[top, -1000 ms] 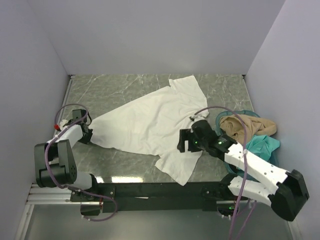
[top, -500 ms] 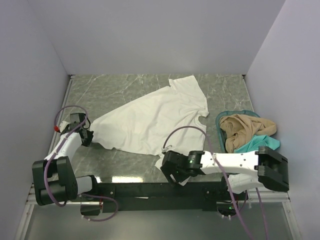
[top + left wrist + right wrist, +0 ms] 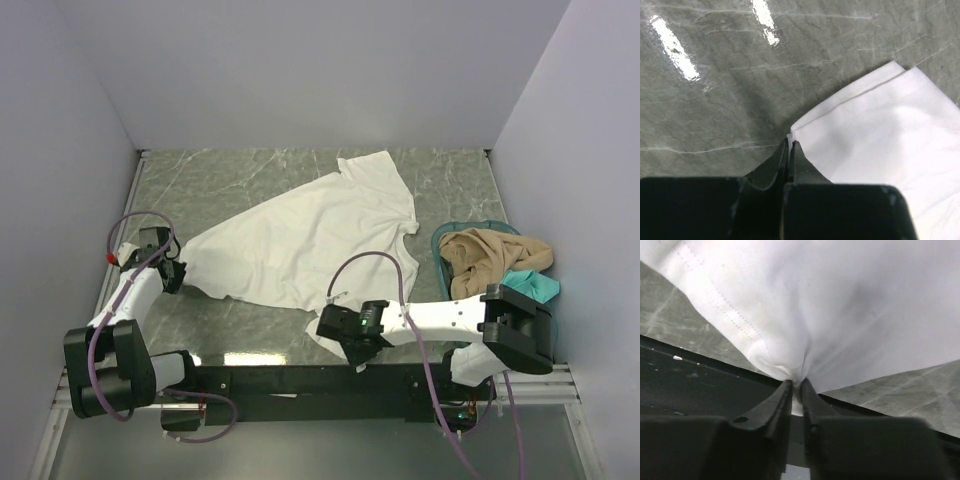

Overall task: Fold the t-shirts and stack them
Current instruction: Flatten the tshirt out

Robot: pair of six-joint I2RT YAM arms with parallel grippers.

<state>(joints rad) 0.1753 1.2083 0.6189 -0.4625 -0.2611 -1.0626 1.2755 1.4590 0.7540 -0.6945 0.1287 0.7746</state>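
Note:
The large white t-shirt lies spread across the marble table. My left gripper is shut on its left corner, the cloth pinched between the fingers. My right gripper is shut on the shirt's near hem at the table's front edge, the fabric bunched into the jaws. A tan t-shirt and a teal t-shirt lie heaped at the right.
A teal plastic basket at the right edge holds the tan and teal shirts. The black front rail runs just below the right gripper. Grey walls close in the table on three sides.
My right arm swung from the shirt's right side down to the near hem and closed on the cloth. The left gripper kept its hold and barely moved.

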